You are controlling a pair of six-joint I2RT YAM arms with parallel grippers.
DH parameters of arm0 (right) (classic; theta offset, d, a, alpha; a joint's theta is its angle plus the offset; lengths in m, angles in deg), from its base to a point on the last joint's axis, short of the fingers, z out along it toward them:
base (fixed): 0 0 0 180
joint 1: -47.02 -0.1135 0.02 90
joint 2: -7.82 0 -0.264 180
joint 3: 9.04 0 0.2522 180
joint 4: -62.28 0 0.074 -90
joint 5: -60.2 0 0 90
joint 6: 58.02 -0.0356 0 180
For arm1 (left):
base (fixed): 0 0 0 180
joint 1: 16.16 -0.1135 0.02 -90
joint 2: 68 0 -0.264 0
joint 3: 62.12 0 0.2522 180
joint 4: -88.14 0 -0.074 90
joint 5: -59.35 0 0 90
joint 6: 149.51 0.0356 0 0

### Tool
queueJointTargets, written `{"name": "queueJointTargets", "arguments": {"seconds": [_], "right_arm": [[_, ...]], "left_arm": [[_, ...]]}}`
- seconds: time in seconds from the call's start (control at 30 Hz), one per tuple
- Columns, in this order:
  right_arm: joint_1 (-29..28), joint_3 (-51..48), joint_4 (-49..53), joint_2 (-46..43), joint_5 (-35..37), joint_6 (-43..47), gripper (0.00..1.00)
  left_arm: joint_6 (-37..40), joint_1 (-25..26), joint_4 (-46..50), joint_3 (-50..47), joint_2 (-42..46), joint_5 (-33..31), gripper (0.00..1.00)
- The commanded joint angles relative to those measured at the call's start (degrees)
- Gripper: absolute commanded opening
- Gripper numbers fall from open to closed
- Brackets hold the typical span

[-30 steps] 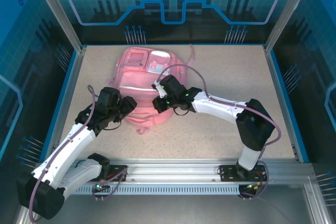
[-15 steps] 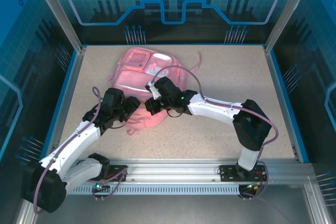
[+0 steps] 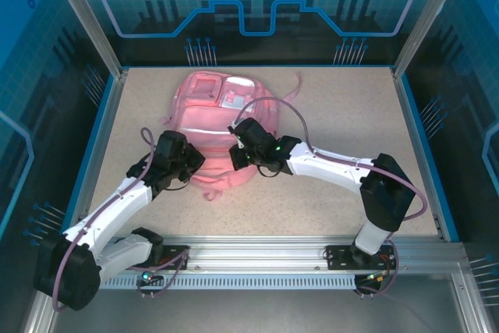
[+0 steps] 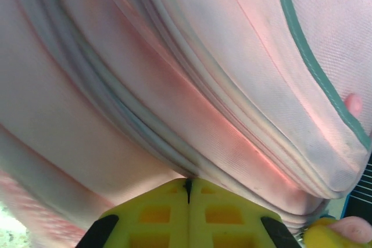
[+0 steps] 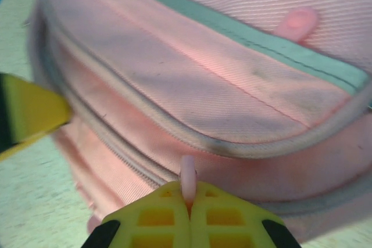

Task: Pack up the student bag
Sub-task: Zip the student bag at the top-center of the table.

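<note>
From above, the bag [image 3: 210,107] lies flat on the bench [image 3: 335,115], towards the far edge and left of the middle. Both arms reach to its near end. The left pincer [image 3: 192,163] is at the near-left side, and the right pincer [image 3: 236,157] is just beside it on the near edge.

At the left wrist, the left pincer's fingers are pressed together, tips right against the zip [image 4: 104,103] line. Whether any cloth is caught between them I cannot tell.

At the right wrist, the right pincer is clamped on the small pink pull [image 5: 187,175] of the zip.

To my eye the step is opening the bag. Done well, the right arm should draw the pull along the curve of the zip, not up off it. Meanwhile the left should anchor the cloth so the soft bag does not slide or bunch.
</note>
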Motion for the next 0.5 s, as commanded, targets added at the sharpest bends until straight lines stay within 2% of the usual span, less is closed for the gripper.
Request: {"name": "queueJointTargets", "arguments": {"seconds": [0.0, 0.1, 0.17, 0.2, 0.27, 0.33, 0.47], "right_arm": [[2.1, -0.5, 6.5, -1.7, 11.7, -1.0, 0.00], [4.0, -0.9, 5.8, -2.1, 10.5, -0.1, 0.00], [4.3, -1.3, 3.5, -2.4, 4.9, 2.0, 0.00], [4.1, -1.4, 2.0, -2.6, 1.0, 3.5, 0.00], [3.4, -1.4, -0.2, -2.7, -4.9, 5.1, 0.00], [2.8, -1.4, -2.5, -2.3, -10.5, 5.7, 0.00], [2.0, -0.9, -5.9, -1.4, -16.4, 4.8, 0.00]], "left_arm": [[2.1, -0.4, 2.0, -1.2, -0.2, -2.2, 0.00], [2.1, -0.4, 1.8, -1.7, -0.1, -1.8, 0.00], [2.1, -0.5, 0.5, -2.0, 0.0, -0.2, 0.00], [2.0, -0.4, -0.7, -2.0, 0.1, 1.2, 0.05], [1.1, -0.4, -1.8, -1.9, 0.3, 3.0, 0.23], [0.0, -0.5, -2.9, -1.8, 0.7, 4.1, 0.33], [-2.7, -0.5, -5.3, -2.4, 0.7, 5.8, 0.42]]}}
